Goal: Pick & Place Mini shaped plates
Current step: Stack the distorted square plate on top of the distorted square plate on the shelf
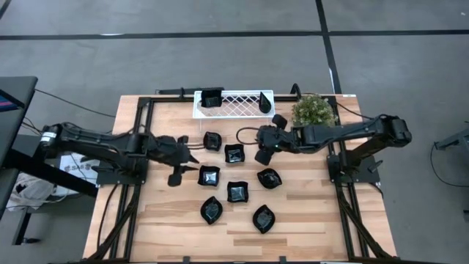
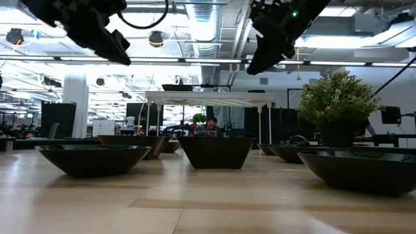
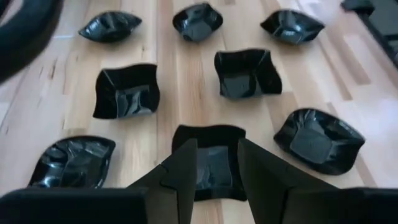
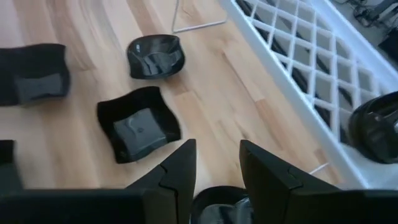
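meanwhile both grippers are hanging empty, fingers parted: left gripper (image 3: 214, 180) aiming at a square plate (image 3: 211, 163) well short of the tray (image 1: 233, 104); right gripper (image 4: 217, 177) is hovering nearer the tray.

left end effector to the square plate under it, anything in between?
Nothing visible. The left end effector hangs open above the square plate, with only air between; the neighbouring plates lie apart from it on the table.
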Robot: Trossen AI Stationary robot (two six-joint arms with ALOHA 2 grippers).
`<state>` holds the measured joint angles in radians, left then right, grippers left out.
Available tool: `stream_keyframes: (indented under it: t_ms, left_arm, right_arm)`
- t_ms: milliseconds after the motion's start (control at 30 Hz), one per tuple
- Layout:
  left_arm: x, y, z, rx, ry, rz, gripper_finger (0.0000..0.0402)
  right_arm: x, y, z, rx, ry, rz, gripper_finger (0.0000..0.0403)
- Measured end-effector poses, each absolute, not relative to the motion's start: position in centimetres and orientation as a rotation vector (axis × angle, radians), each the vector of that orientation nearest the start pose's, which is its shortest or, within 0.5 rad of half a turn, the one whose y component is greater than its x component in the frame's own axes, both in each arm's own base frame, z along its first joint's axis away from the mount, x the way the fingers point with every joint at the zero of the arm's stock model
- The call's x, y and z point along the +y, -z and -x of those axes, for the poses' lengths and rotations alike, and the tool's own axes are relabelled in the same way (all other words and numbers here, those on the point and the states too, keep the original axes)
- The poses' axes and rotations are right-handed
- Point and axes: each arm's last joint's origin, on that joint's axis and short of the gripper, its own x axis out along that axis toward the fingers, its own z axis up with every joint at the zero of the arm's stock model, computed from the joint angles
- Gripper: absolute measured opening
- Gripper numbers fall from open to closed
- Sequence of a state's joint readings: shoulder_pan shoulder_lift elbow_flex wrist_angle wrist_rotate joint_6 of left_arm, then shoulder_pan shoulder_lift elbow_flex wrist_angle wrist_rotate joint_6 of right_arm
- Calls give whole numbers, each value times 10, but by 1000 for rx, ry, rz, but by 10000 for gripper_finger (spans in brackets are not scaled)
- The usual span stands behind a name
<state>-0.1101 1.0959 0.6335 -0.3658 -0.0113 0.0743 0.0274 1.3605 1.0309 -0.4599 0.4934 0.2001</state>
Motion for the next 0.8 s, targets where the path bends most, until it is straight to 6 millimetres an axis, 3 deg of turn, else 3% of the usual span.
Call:
stream_keyframes:
  t_ms: [267, 533, 800]
  left_arm:
    - [-44, -193, -215, 887, 85, -239, 117]
    - [-70, -168, -231, 896, 136, -300, 117]
    - [-81, -138, -236, 1004, 131, -298, 117]
  right_arm:
    - [10, -269, -279, 731, 505, -53, 118]
    - [15, -244, -271, 780, 530, -104, 118]
    - [29, -239, -268, 784, 497, -114, 118]
